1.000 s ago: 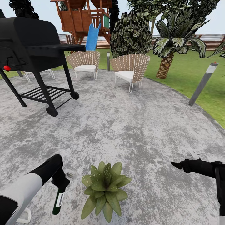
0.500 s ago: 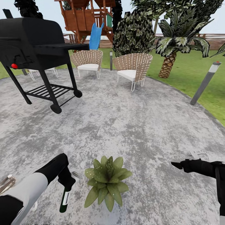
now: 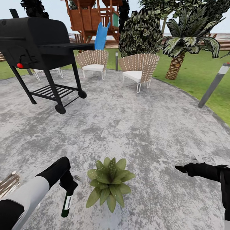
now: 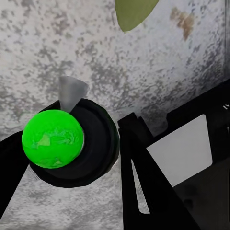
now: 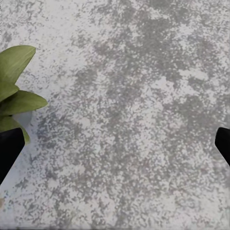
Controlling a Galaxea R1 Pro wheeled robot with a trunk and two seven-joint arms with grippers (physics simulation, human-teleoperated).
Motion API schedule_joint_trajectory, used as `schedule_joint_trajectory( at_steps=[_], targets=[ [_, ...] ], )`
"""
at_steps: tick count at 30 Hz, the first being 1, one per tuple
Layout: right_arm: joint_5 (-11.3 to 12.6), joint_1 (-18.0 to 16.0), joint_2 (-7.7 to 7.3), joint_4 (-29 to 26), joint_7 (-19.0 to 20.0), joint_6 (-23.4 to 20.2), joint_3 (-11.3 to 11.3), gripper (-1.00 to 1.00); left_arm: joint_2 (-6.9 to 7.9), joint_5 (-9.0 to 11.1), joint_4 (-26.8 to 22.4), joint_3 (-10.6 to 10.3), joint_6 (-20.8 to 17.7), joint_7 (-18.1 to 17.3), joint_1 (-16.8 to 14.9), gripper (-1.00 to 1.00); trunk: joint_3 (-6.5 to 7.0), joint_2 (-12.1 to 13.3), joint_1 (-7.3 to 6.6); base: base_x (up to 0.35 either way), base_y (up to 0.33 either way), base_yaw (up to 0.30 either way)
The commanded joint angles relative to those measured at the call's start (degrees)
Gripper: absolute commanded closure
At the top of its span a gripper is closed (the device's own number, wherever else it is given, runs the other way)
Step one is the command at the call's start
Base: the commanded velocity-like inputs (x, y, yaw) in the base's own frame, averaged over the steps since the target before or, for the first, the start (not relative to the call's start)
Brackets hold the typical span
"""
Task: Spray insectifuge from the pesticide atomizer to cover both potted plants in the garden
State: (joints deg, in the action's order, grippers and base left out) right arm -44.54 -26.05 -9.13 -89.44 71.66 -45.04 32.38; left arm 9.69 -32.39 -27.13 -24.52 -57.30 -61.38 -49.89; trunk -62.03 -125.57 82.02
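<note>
In the head view, the left claw (image 3: 68,184) gripped the pesticide atomizer (image 3: 66,204) by its neck, bottle hanging just beside the potted plant (image 3: 109,184) on the grey paving (image 3: 134,127). The left wrist view showed the atomizer's green end above paving; spraying well likely needed its nozzle turned toward the leaves. In the right wrist view, the right claw (image 5: 115,146) hung wide open and empty near the plant.

Count, positions ref. grill (image 3: 41,48):
- Grill: 1.
- Wicker chairs: 4, beyond/beside grill – chair A (image 3: 93,62), chair B (image 3: 139,68), chair C; in front of grill, at left edge – chair D.
- Bollard lights: 2 – post A (image 3: 116,60), post B (image 3: 214,84).
- Potted plant (image 3: 109,182): 1, well in front of grill.
- Atomizer (image 3: 67,203): 1.
- Play tower w/ slide (image 3: 94,19): 1, behind grill.
- Palm (image 3: 183,44): 1.
</note>
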Motion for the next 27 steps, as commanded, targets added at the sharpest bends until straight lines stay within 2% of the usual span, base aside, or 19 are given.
schedule_joint_trajectory(
  at_steps=[1, 9, 14, 20, 27],
  targets=[
    [-0.5, -0.1, -0.01, -0.1, 0.6, -0.4, 0.0, -1.00, 0.00, -0.6, -0.1, -0.2, -0.3, -0.6, 0.0, 1.00, -0.06, 0.0, -0.01, -0.052, -0.094, 0.052],
    [-0.5, -0.1, -0.13, -0.1, 0.6, -0.4, 0.1, -1.00, -0.11, -0.6, -0.1, -0.1, -0.2, -0.6, 0.0, 1.00, -0.08, 0.0, -0.01, -0.007, -0.013, 0.008],
    [-0.5, -0.1, -0.25, -0.1, 0.5, -0.4, 0.1, -1.00, -0.11, -0.5, -0.1, 0.0, -0.2, -0.6, 0.0, 1.00, -0.22, 0.0, -0.01, -0.011, -0.024, 0.121],
    [-0.5, -0.1, -0.27, 0.0, 0.5, -0.4, 0.1, -1.00, -0.11, -0.5, -0.1, 0.0, -0.2, -0.6, 0.0, 1.00, -0.45, 0.0, -0.01, -0.177, -0.181, 0.196],
    [-0.4, -0.1, -0.27, -0.1, 0.5, -0.4, 0.1, -1.00, -0.05, -0.5, -0.1, 0.1, -0.2, -0.6, 0.0, 1.00, -0.52, 0.0, -0.01, -0.147, -0.059, 0.046]
  ],
)
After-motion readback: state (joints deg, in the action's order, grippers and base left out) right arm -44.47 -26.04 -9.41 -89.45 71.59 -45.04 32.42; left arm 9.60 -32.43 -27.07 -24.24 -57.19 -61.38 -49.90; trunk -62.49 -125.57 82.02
